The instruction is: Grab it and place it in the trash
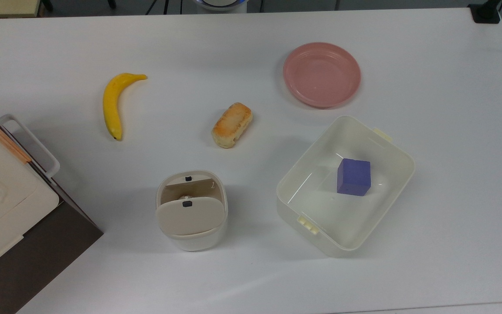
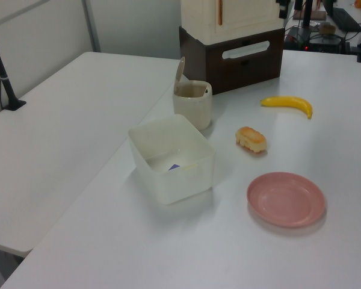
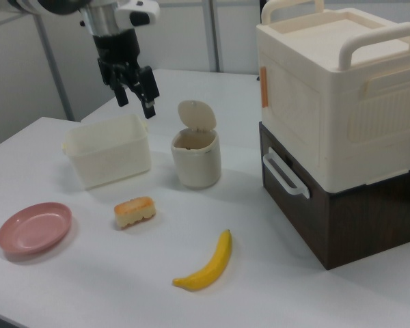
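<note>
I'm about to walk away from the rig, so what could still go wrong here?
The bin has its swing lid tipped open, and a small pale lump, likely the paper wad, sits just under its edge; it might be caught there. The open pincer hangs above the table; a low sweep could clip the tub or bin.

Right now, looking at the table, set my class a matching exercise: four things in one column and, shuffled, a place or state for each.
Things:
1. purple cube
2. small bin
3. pink plate
4. bread roll

Places or states:
A. lying on the table between the banana and the plate
B. lid tipped open
C. inside the cream tub
D. empty

Pairs: 1-C, 2-B, 3-D, 4-A
</note>
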